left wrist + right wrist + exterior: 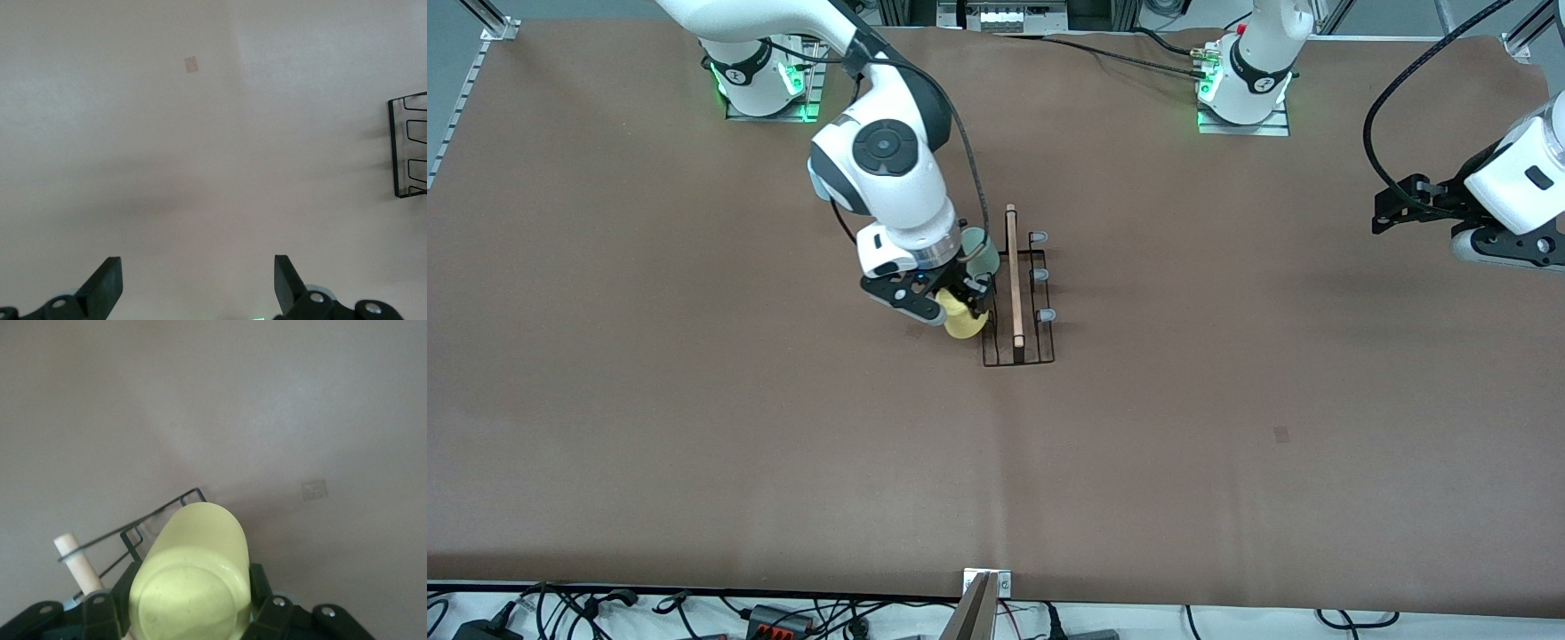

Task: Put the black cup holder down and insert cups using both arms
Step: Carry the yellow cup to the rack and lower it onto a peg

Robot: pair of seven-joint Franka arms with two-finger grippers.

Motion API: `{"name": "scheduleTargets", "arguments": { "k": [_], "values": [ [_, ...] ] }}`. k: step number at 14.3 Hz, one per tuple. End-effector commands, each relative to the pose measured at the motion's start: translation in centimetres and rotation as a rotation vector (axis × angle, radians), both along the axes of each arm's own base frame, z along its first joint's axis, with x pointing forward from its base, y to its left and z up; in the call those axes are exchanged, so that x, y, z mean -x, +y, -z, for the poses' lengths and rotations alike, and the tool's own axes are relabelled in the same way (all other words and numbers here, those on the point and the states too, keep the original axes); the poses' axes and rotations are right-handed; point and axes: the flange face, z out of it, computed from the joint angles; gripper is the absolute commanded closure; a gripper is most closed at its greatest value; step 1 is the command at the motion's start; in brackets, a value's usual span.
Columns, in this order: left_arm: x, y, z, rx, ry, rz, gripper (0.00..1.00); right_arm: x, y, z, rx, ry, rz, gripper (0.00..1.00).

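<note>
The black cup holder (1020, 302) stands mid-table, its wooden rod (1013, 276) along the top and three grey-tipped pegs (1039, 276) showing on the side toward the left arm. My right gripper (953, 307) is shut on the yellow cup (963, 322) and is carrying it to the holder's side toward the right arm. In the right wrist view the yellow cup (193, 577) sits between the fingers with its base toward the camera, next to the rod (79, 561). A mint-green cup (983, 252) sits on the holder beside that wrist. My left gripper (198, 283) is open and empty over bare table.
The left arm (1516, 191) waits at its end of the table. The holder's base corner (408, 147) shows at the edge of the left wrist view. A small pale patch (1281, 434) marks the brown table cover. Cables lie along the edge nearest the front camera.
</note>
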Motion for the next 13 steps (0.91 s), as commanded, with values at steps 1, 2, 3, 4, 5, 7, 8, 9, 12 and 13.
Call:
{"name": "scheduleTargets", "arguments": {
  "k": [1,2,3,4,5,7,8,9,12,13],
  "values": [
    [-0.2,-0.1,-0.4,0.022,0.006,-0.004,0.0,-0.3,0.7,-0.4,0.006,-0.02,0.012,0.93],
    [-0.2,-0.1,-0.4,0.022,0.006,-0.004,0.0,-0.3,0.8,-0.3,0.001,-0.021,0.011,0.93],
    [-0.2,-0.1,-0.4,0.022,0.006,-0.004,0.0,-0.4,1.1,0.2,-0.01,-0.025,0.009,0.93],
    [-0.2,-0.1,-0.4,0.022,0.006,-0.004,0.0,0.1,1.8,0.7,-0.018,-0.028,-0.004,0.89],
    [-0.2,-0.1,-0.4,0.022,0.006,-0.004,0.0,0.5,2.5,1.1,-0.027,-0.034,-0.016,0.89],
    [-0.1,-0.1,-0.4,0.022,0.006,-0.004,0.0,1.0,3.3,1.8,-0.027,-0.036,-0.032,0.82],
    [-0.2,-0.1,-0.4,0.022,0.006,-0.004,0.0,0.7,3.2,2.0,-0.026,-0.038,-0.03,0.54],
    [-0.2,-0.1,-0.4,0.022,0.006,-0.004,0.0,0.5,3.1,2.2,-0.024,-0.036,-0.027,0.01],
    [-0.1,-0.1,-0.5,0.022,0.005,-0.004,0.0,-2.0,-0.7,0.1,0.005,-0.074,-0.026,0.0],
    [-0.1,-0.1,-0.5,0.022,0.005,-0.004,0.0,-2.7,-3.1,-1.5,0.025,-0.082,-0.03,0.0]
  ]
}}
